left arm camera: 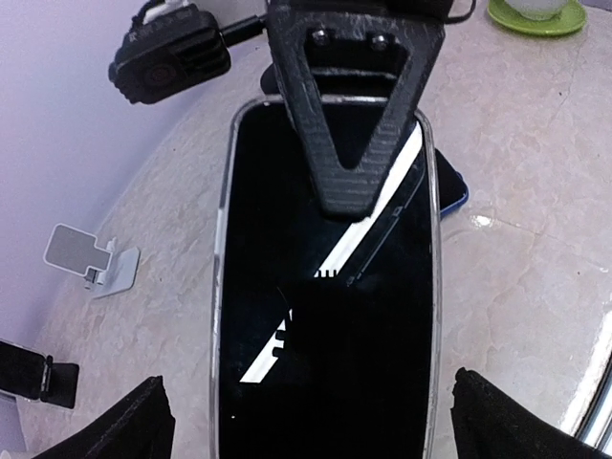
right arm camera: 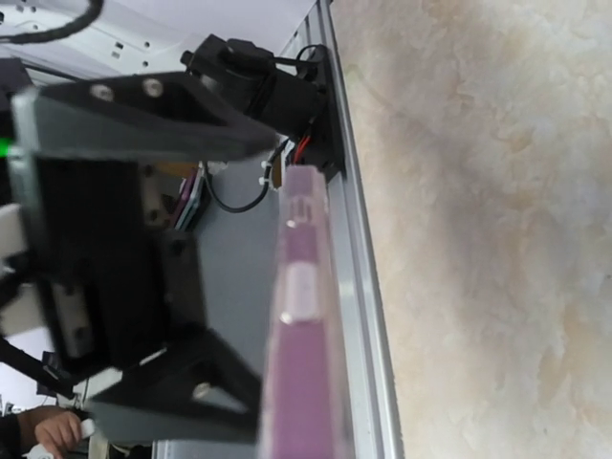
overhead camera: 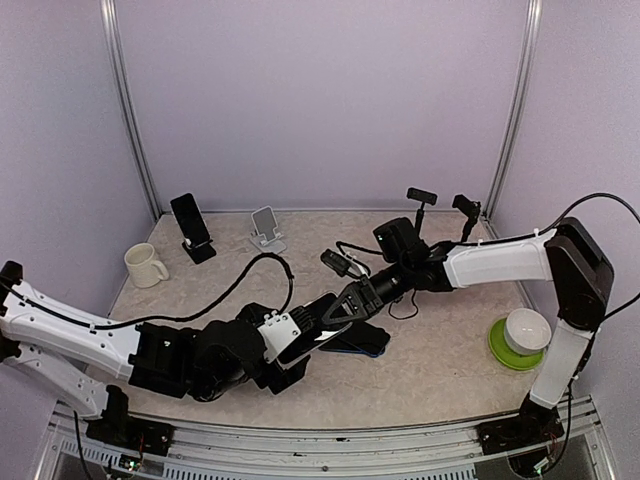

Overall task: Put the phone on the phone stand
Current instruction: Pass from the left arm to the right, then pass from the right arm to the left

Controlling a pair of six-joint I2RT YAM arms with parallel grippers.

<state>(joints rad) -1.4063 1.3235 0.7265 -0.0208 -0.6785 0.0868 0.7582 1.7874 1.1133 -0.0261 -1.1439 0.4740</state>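
Note:
A black-screened phone [overhead camera: 316, 325] in a clear case hangs tilted above the table between both grippers. My right gripper [overhead camera: 347, 306] is shut on its far end; one finger [left arm camera: 356, 115] lies over the screen [left arm camera: 325, 344]. My left gripper [left arm camera: 316, 426] is open around the near end, with a gap between the phone and each finger. The right wrist view shows the phone edge-on, purple [right arm camera: 301, 335], with the left gripper's spread fingers [right arm camera: 124, 96] beside it. The white phone stand [overhead camera: 265, 228] [left arm camera: 96, 263] stands empty at the back of the table.
A second phone leans on a black stand [overhead camera: 192, 225] at the back left, near a cream mug [overhead camera: 146, 265]. A blue phone [overhead camera: 365, 343] lies flat under the held one. A white bowl on a green plate [overhead camera: 520, 338] sits right. Small cameras [overhead camera: 421, 197] and cables stand behind.

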